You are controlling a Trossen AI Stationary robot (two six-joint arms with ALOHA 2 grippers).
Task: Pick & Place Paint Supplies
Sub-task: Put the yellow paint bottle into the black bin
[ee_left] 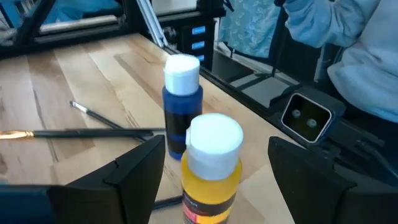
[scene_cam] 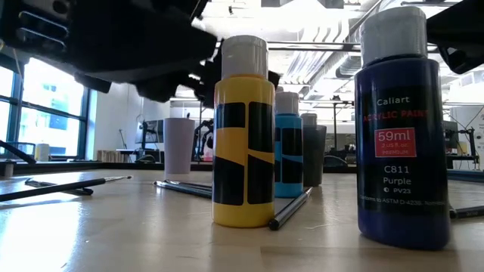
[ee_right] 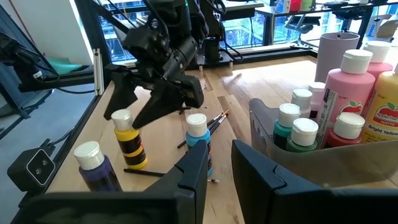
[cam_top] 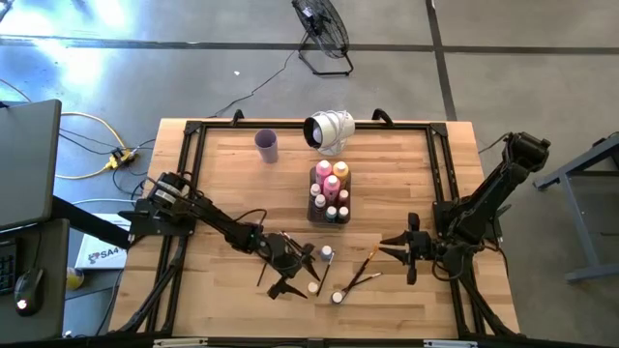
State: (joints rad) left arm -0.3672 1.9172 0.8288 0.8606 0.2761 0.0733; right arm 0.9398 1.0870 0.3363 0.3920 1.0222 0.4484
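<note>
1. The left gripper [cam_top: 296, 273] hangs over the near part of the wooden counter [cam_top: 222, 184], its jaws spread wide on either side of the yellow paint bottle [ee_left: 210, 167]; they do not touch it.
2. That yellow bottle stands upright with a white cap and black bars on its label; only bits of red label print show in the left wrist view, too small to read.
3. Just beside the yellow bottle stands a purple paint bottle [scene_cam: 398, 132], white-capped, whose label reads "Callart", "59ml", "C811", "Purple" and "PV23".
4. A light blue paint bottle [ee_right: 198, 142] stands near the yellow one, on the side toward the tray.
5. Thin paintbrushes [cam_top: 356, 277] lie flat on the counter beside the yellow bottle, toward the right arm.
6. The clear tray [ee_right: 268, 127], farther from the yellow bottle toward the middle of the counter, holds upright bottles: a pink one [ee_right: 347, 87], an orange-yellow one with "Bright Yellow" on its label [ee_right: 384, 107], and small white-capped green ones [ee_right: 296, 129].
7. A lilac cup [cam_top: 267, 146] stands beyond the tray, well apart from the yellow bottle.
8. The right gripper [cam_top: 401, 249] hangs high past the brushes from the yellow bottle, jaws nearly closed with a narrow gap, holding nothing.
</note>
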